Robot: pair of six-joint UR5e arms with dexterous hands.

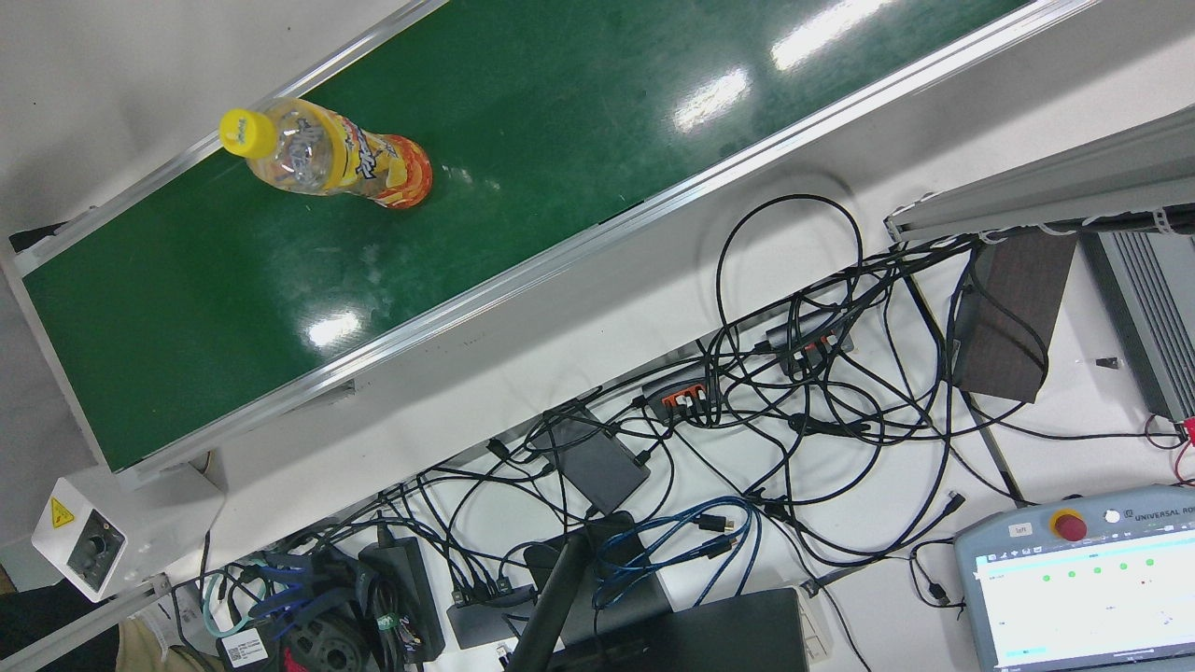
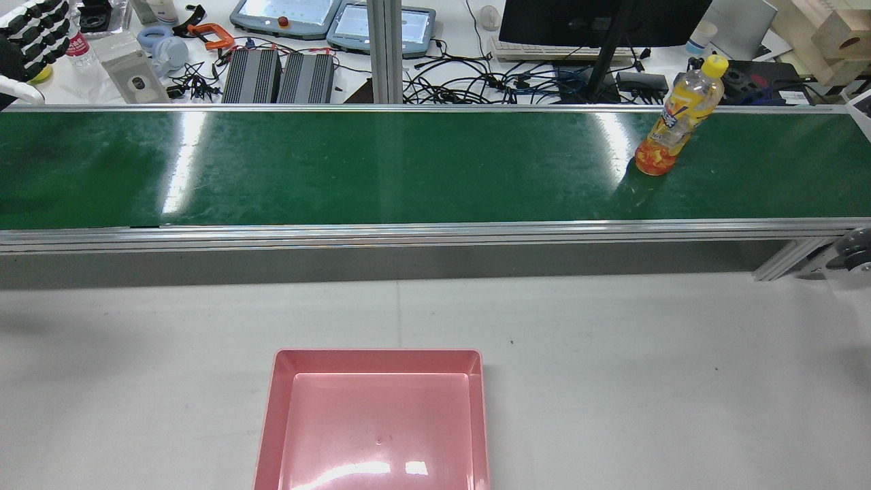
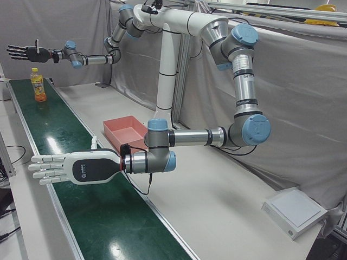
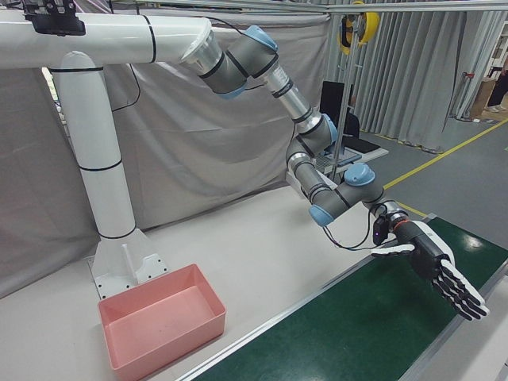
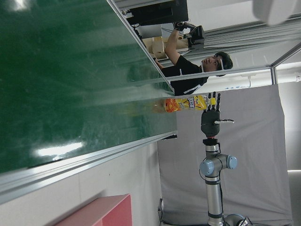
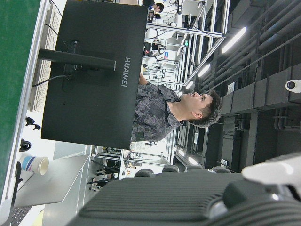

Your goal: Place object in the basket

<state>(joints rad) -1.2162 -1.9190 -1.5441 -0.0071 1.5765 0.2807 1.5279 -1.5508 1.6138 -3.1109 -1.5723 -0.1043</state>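
Observation:
A clear bottle (image 2: 680,116) with a yellow cap and orange label stands upright on the green belt (image 2: 340,170), far to the rear view's right. It also shows as the bottle (image 1: 336,159), the bottle (image 3: 37,85) and the bottle (image 5: 186,103). The pink basket (image 2: 378,353) sits on the grey table, holding nothing. My left hand (image 3: 65,168) hovers open and flat over the belt's other end, seen too as the left hand (image 2: 27,34). My right hand (image 3: 24,52) is open in the air, above and beside the bottle and apart from it. It shows again as the right hand (image 4: 432,266).
Behind the belt lie tangled cables (image 1: 794,392), a monitor (image 2: 605,20) and teach pendants (image 2: 286,13). A person (image 5: 188,70) stands past the bottle's end of the belt. A white box (image 3: 295,211) rests on the table's far corner.

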